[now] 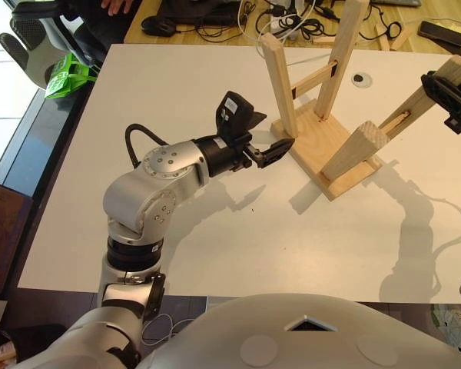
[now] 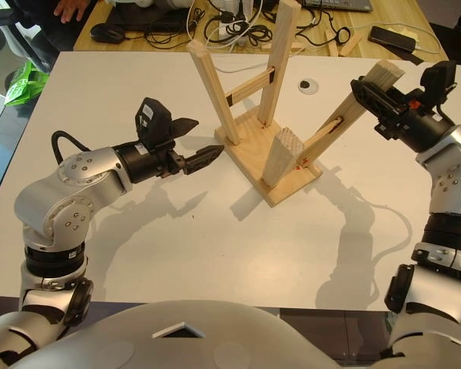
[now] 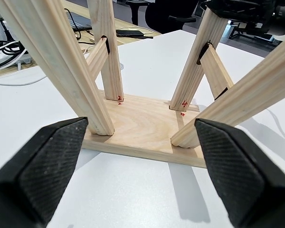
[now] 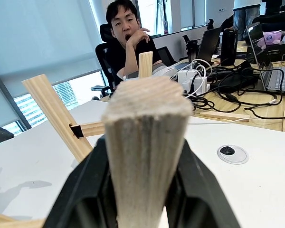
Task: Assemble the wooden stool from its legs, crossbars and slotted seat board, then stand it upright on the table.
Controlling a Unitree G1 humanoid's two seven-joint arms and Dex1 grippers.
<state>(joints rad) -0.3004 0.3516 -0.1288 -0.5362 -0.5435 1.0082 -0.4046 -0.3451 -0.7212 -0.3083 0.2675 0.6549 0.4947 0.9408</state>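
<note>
Wooden stool sits upside down on the white bench in the head views, its one seat board flat and four legs up, and the left hand is wide open just beside the board, maybe to steady it. Left wrist view shows two crossbars joining legs. Right wrist view shows the right hand squeezing one leg's top, likely to tip the stool upright.

Red "2" stands on one leg, "4" on another leg and the seat board.
</note>
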